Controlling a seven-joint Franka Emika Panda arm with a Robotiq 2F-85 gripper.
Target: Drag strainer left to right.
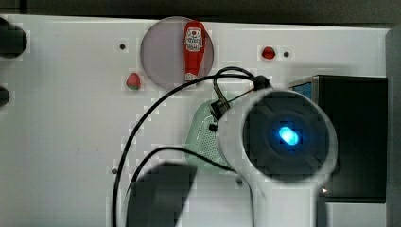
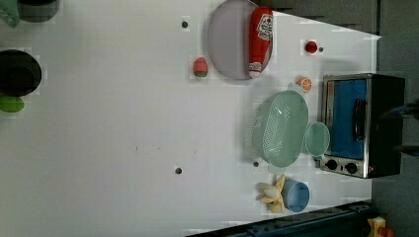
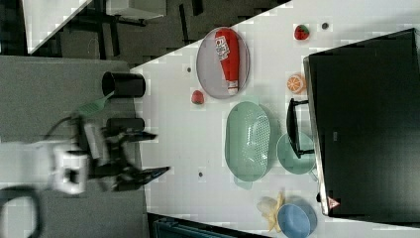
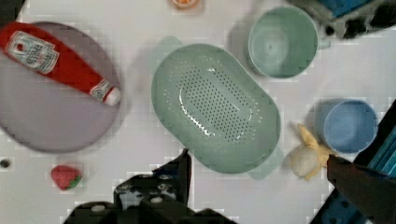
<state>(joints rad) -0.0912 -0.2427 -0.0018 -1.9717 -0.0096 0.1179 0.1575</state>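
The strainer (image 2: 279,127) is a pale mint-green oval colander with a perforated bottom. It lies on the white table beside the toaster oven (image 2: 358,126), touching or nearly touching the smaller green cup (image 2: 316,139). It also shows as the strainer (image 3: 247,140) and the strainer (image 4: 215,107), and the arm partly covers the strainer (image 1: 201,137). My gripper (image 4: 257,157) hangs high above it, open and holding nothing, one dark finger (image 4: 182,172) near the strainer's rim. In the right view the gripper (image 3: 152,153) appears toward the right view's left, jaws spread.
A purple plate (image 2: 225,44) carries a ketchup bottle (image 2: 260,39). A strawberry (image 2: 200,67), an orange slice (image 2: 304,84) and a red fruit (image 2: 311,47) lie nearby. A blue bowl (image 2: 296,196) and a banana (image 2: 271,193) sit past the strainer's other end. Black cups (image 2: 19,73) stand far off.
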